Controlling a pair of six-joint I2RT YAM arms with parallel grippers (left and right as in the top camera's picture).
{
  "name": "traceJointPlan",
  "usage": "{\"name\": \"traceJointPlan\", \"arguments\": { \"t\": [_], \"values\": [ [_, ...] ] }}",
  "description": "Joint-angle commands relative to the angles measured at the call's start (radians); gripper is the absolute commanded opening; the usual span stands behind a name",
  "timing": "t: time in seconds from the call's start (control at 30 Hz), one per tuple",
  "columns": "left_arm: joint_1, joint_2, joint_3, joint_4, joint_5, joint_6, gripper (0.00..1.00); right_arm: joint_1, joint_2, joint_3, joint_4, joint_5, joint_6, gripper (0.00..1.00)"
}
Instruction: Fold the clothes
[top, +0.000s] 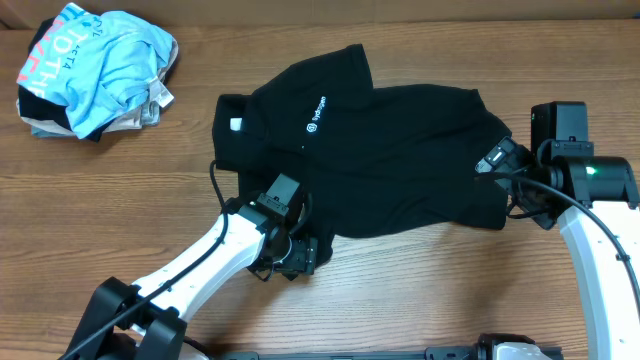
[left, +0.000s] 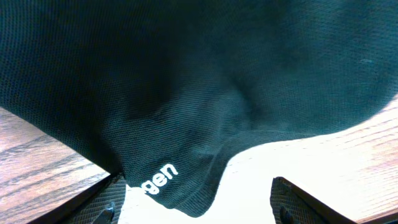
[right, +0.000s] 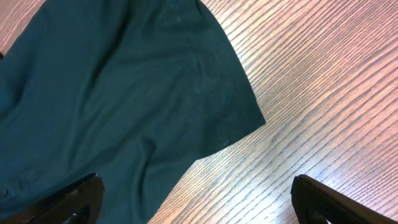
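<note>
**Inspector:** Item under inspection, and its position?

**Assistant:** One black short-sleeved collared polo shirt (top: 400, 170) of soft fabric. It lies on the brown wood-grain counter (top: 420, 300), about the middle and towards the far side. It is loosely spread and rumpled, not folded. In the overhead view the collar end points left. The small white neck label (top: 237, 124) and the small white chest logo (top: 315, 127) both face up.

**Inspector:** Left hand?

**Assistant:** The left hand (left: 193, 205) is at the shirt's near-left edge. In its own camera the dark fabric fills most of the view. A hem bearing white lettering (left: 158, 179) shows just beside one of its fingers (left: 106, 202); I cannot tell whether they touch. The two fingers stand wide apart, with nothing seen clamped between them.

**Inspector:** Right hand?

**Assistant:** The right hand (right: 199, 202) is at the shirt's right edge. Its fingers are likewise spread wide and grip nothing. In its camera a corner of the shirt lies flat on the counter, with bare wood beside it.

**Inspector:** Anything else on the counter?

**Assistant:** A crumpled light-blue T-shirt with pink-and-white lettering (top: 100, 55) sits atop a small heap of other cloth (top: 50, 118). It is at the far-left corner, well apart from the polo shirt and from both hands.
</note>
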Motion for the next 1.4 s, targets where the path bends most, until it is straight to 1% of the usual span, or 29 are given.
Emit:
{"name": "traceJointPlan", "arguments": {
  "t": [0.0,0.23,0.3,0.37,0.4,0.43,0.53,0.6,0.63,0.67,0.73,0.87,0.97,1.13,1.37],
  "values": [
    [-0.006,0.026,-0.011,-0.009,0.005,0.021,0.76,-0.004,0.002,-0.006,0.001,0.015,-0.003,1.00],
    [-0.013,0.116,-0.011,-0.016,-0.023,0.032,0.78,-0.004,0.003,-0.006,0.009,0.015,-0.003,1.00],
    [-0.013,0.150,-0.011,-0.005,-0.024,0.042,0.77,-0.004,0.003,-0.006,0.013,0.015,-0.003,1.00],
    [-0.013,0.174,-0.011,0.004,-0.024,0.048,0.74,-0.004,0.003,-0.006,0.012,0.015,-0.003,1.00],
    [-0.013,0.183,-0.011,0.006,-0.024,0.048,0.70,-0.004,0.003,-0.006,0.012,0.015,-0.003,1.00],
    [-0.013,0.190,-0.011,0.010,-0.026,0.048,0.64,-0.004,0.003,-0.006,0.011,0.016,-0.003,1.00],
    [-0.013,0.192,-0.008,0.008,-0.041,0.048,0.36,-0.004,0.003,-0.006,0.012,0.027,-0.003,0.99],
    [-0.011,0.192,0.003,0.005,-0.050,0.049,0.20,-0.004,0.004,-0.010,0.016,0.040,-0.003,0.97],
    [-0.008,0.192,0.014,-0.005,-0.066,0.048,0.09,-0.004,0.004,-0.016,0.017,0.045,-0.002,0.97],
    [-0.004,0.192,0.034,-0.030,-0.089,0.048,0.04,-0.004,0.005,-0.024,0.018,0.045,-0.003,0.97],
    [0.012,0.192,0.097,-0.109,-0.153,0.048,0.04,-0.004,0.010,-0.043,0.020,0.049,-0.003,0.96],
    [0.071,0.191,0.304,-0.319,-0.272,0.065,0.04,-0.004,0.055,-0.071,0.023,0.048,0.002,0.96],
    [0.111,0.191,0.431,-0.400,-0.310,0.098,0.04,-0.004,0.099,-0.086,0.030,0.045,0.006,0.96],
    [0.164,0.191,0.592,-0.455,-0.330,0.150,0.04,-0.004,0.183,-0.124,0.035,0.031,0.033,0.95],
    [0.193,0.191,0.711,-0.468,-0.365,0.179,0.04,-0.004,0.252,-0.226,0.115,0.007,0.054,0.83]
  ]
}}
